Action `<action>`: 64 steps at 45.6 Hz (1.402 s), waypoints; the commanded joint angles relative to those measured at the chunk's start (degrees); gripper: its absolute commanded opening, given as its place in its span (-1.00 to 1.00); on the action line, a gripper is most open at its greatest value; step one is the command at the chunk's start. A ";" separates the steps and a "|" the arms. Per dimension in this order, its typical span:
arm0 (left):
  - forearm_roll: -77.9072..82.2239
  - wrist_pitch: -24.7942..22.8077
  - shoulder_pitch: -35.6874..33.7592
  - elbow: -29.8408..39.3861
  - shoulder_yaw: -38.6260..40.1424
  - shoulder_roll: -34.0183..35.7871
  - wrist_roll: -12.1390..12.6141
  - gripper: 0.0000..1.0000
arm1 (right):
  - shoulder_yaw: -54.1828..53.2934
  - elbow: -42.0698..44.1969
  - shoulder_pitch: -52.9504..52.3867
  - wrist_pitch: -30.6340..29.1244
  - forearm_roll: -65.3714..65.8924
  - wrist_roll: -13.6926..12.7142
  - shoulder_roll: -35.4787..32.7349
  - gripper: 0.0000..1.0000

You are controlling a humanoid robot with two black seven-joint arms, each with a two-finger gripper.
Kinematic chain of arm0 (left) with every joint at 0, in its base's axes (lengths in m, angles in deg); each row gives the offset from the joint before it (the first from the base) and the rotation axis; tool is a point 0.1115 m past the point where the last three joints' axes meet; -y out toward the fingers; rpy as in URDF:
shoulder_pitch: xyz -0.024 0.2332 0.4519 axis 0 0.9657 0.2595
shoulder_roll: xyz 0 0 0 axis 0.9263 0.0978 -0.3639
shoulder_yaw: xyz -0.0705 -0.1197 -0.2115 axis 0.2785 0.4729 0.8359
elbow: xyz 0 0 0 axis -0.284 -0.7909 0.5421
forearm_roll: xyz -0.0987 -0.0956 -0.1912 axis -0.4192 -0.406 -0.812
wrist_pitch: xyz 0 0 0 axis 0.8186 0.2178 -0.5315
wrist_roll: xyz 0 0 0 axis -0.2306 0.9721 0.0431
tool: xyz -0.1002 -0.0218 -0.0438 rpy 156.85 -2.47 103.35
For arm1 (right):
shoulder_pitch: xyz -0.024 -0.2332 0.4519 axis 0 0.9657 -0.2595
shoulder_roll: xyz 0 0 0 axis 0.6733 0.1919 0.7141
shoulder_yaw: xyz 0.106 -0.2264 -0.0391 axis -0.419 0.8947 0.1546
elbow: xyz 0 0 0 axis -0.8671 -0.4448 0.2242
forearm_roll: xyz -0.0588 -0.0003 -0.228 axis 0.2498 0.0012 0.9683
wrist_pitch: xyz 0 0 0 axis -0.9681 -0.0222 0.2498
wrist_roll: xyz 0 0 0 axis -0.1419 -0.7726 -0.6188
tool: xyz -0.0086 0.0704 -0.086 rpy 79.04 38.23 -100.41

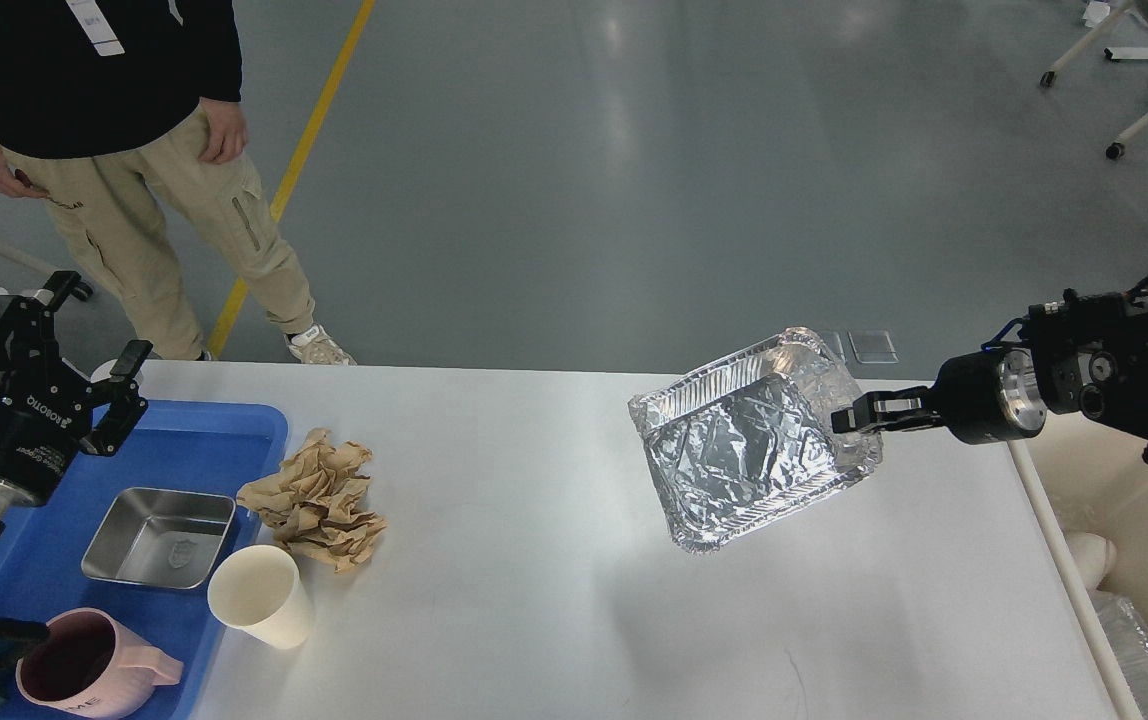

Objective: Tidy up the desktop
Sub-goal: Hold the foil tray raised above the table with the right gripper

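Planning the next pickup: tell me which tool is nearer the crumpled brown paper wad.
Left. The left tool hangs open just left of the crumpled brown paper wad; the right tool grips the silver foil tray far to its right.

Bright, even overhead light is washing the large smooth white tabletop [554, 560], and pale streaks are reflecting off the glossy grey floor [634, 180]. The crinkled silver foil tray [749, 450] is glinting hard along its rim and casting a soft, faint shadow (barely darker than the surface) below it. Everything is staying sharp, with no blur showing.
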State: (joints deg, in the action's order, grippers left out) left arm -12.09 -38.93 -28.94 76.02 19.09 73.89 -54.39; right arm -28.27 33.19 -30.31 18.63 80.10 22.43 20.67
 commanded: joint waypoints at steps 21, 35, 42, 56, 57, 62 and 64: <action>0.05 0.14 -0.23 0.08 -0.10 0.10 0.00 0.95 | 0.24 -1.56 -1.64 0.17 -0.30 0.76 -0.08 -1.00; 0.05 0.23 -0.23 -0.01 -0.10 0.18 0.00 0.95 | 0.24 -1.21 -1.64 0.09 -0.56 0.41 -0.78 -1.00; 0.05 0.31 -0.32 0.08 -0.01 0.27 0.00 0.95 | 0.15 -2.17 -2.26 -1.76 -0.65 0.14 -3.15 -1.00; 0.05 0.40 -0.14 -0.01 0.17 0.36 -0.09 0.95 | -0.55 -2.00 -2.43 -2.55 -0.91 -0.47 -3.77 -1.00; 0.05 0.40 -0.14 -0.01 0.17 0.36 -0.09 0.95 | -0.55 -1.91 -2.43 -2.72 -0.91 -0.73 -3.68 -1.00; 0.05 0.40 -0.14 -0.01 0.17 0.36 -0.09 0.95 | -0.81 -2.08 -2.52 -4.65 -0.91 -3.01 -3.68 -1.00; -0.04 0.40 -0.14 -0.01 0.17 0.36 -0.09 0.95 | -1.07 -2.08 -2.52 -5.45 -0.91 -4.33 -3.68 -1.00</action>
State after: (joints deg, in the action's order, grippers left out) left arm -12.06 -38.52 -29.08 76.02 19.24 74.25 -54.48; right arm -28.90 31.22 -32.81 15.05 79.20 20.76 16.94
